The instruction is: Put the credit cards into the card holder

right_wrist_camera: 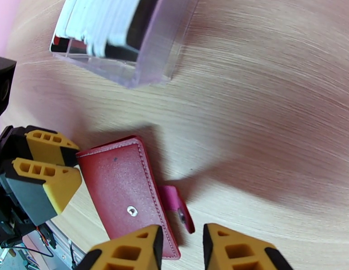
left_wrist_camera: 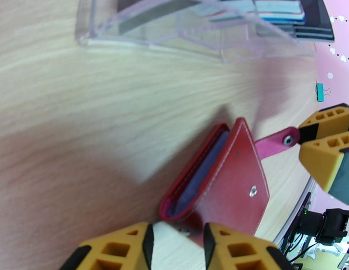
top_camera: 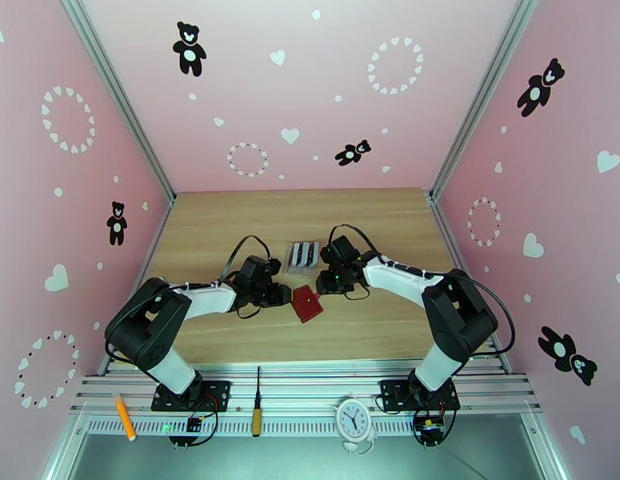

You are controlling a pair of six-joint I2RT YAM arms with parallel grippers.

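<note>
Right gripper (right_wrist_camera: 181, 250): fingers parted, with bare table showing between them. The end of the wallet's tab (right_wrist_camera: 178, 208) lies in that gap at the bottom of the right wrist frame and is not clamped. Left gripper (left_wrist_camera: 176, 244): fingers straddle the opposite edge of the wallet (left_wrist_camera: 221, 185) at the bottom of its frame. Whether they pinch it I cannot tell.

The wallet lies on the table (top_camera: 230, 226), mid-frame in the overhead view, between the two grippers. It is unsnapped, its cover a little raised, with grey pockets (left_wrist_camera: 199, 176) showing in the slit. The rack (right_wrist_camera: 163, 50) stands near it at the upper left of the right wrist frame, not touching it, and holds the cards (right_wrist_camera: 102, 19) on edge.

Assessment: the step in hand is opening the wallet, and no card appears loaded yet. The next move calls for the right fingers to close on the tab and fold the cover back while the left steadies the far edge. The tab is thin, so the bite must be accurate.

Count: two grippers, one wallet, one tab, one rack. There are several white and dark cards, bunched too tightly to number. One teal clip (left_wrist_camera: 321, 92) sits at the right edge of the left wrist frame.
</note>
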